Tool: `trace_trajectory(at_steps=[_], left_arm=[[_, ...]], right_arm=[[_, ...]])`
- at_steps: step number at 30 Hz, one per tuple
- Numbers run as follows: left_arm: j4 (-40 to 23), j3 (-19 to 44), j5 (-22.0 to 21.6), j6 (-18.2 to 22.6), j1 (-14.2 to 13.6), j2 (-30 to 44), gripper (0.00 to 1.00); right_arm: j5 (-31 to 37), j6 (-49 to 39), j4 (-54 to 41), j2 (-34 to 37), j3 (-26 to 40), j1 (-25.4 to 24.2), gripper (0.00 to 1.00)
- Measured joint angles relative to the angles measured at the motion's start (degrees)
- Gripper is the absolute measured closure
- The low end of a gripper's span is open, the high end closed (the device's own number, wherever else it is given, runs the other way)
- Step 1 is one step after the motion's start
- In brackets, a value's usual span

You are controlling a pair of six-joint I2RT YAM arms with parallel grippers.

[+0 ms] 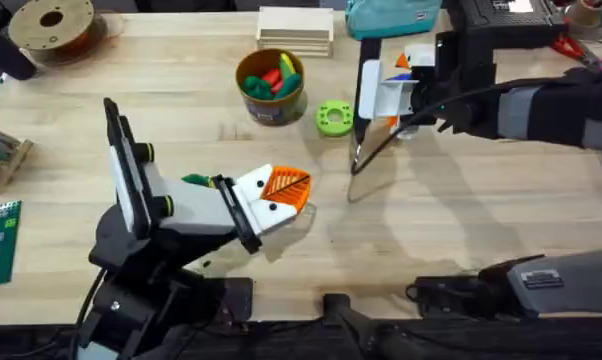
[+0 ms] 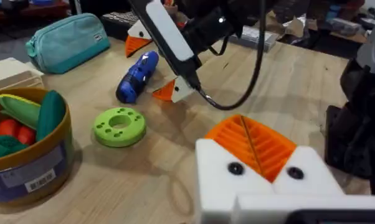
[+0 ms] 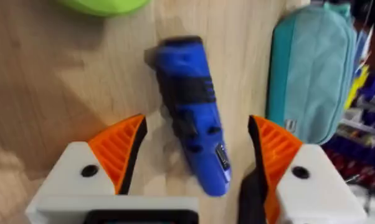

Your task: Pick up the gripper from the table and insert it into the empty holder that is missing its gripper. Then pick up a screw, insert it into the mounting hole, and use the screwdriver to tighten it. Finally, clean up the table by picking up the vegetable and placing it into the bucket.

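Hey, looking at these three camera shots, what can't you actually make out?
- Screwdriver bit: unclear in the right wrist view, hidden by that arm overhead.
- Vegetable: mostly covered by the left arm overhead.
- Bucket label: too blurred to read.

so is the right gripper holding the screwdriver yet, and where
Not yet. The right gripper is open, its pads either side of the blue screwdriver lying on the table.
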Motion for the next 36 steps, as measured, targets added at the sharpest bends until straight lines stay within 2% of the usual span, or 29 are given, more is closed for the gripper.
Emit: trace_trajectory(at_steps=[4, 6, 10, 11, 12, 17, 18, 21, 24, 25, 27, 33, 34, 35, 36], left_arm=[[0.00, 0.00, 0.00, 0.02, 0.00, 0.00, 0.986], [0.02, 0.00, 0.00, 0.22, 0.00, 0.00, 0.779], [0.02, 0.00, 0.00, 0.20, 0.00, 0.00, 0.165], [0.00, 0.00, 0.00, 0.01, 0.00, 0.00, 0.054], [0.00, 0.00, 0.00, 0.02, 0.00, 0.00, 0.025], [0.25, 0.00, -0.36, 0.22, 0.00, 0.00, 0.014], [2.65, 0.58, -3.92, -0.74, 0.00, -0.02, 0.015], [-6.44, 3.95, -9.75, -3.40, 0.00, 0.00, 0.015], [-17.41, 10.37, -16.87, -5.83, 0.00, 0.89, 0.015], [-27.32, 19.14, -24.16, -8.34, 0.00, 4.79, 0.015], [-32.52, 24.92, -28.39, -9.52, 0.00, 9.06, 0.015], [-45.25, 39.96, -38.01, -10.99, 0.00, 28.08, 0.015], [-47.30, 46.39, -40.41, -11.40, 0.00, 40.97, 0.015], [-48.44, 49.63, -39.59, -11.73, 0.00, 48.71, 0.015], [-49.40, 50.27, -39.21, -11.80, 0.00, 50.67, 0.016]], right_arm=[[-0.26, 10.76, -0.05, -1.99, -1.10, 0.03, 0.042], [-0.31, 17.96, -0.34, -3.80, -1.23, 0.07, 0.042], [-0.52, 33.52, -0.89, -8.68, -1.23, 0.07, 0.043], [-0.65, 37.54, -0.89, -10.00, -1.23, 0.07, 0.043], [-0.66, 41.11, -0.87, -11.16, -1.23, 0.07, 0.042], [-0.72, 54.63, -0.89, -15.67, -1.23, 0.07, 0.042], [-1.84, 60.09, -1.01, -17.37, -1.23, 0.07, 0.044], [-4.01, 61.44, -1.13, -17.99, -1.23, 0.07, 0.044], [-5.91, 62.16, -1.11, -18.48, -1.23, 0.07, 0.043], [-7.09, 62.51, -0.70, -18.65, -1.23, 0.09, 0.043], [-7.45, 62.72, -0.39, -18.65, -1.23, 0.09, 0.042], [-7.97, 63.15, 0.10, -18.65, -1.23, 0.09, 0.042], [-8.22, 63.18, 0.11, -18.65, -1.23, 0.09, 0.042], [-8.24, 63.17, 0.11, -18.65, -1.23, 0.09, 0.043], [-8.24, 63.16, 0.11, -18.65, -1.23, 0.09, 0.042]])
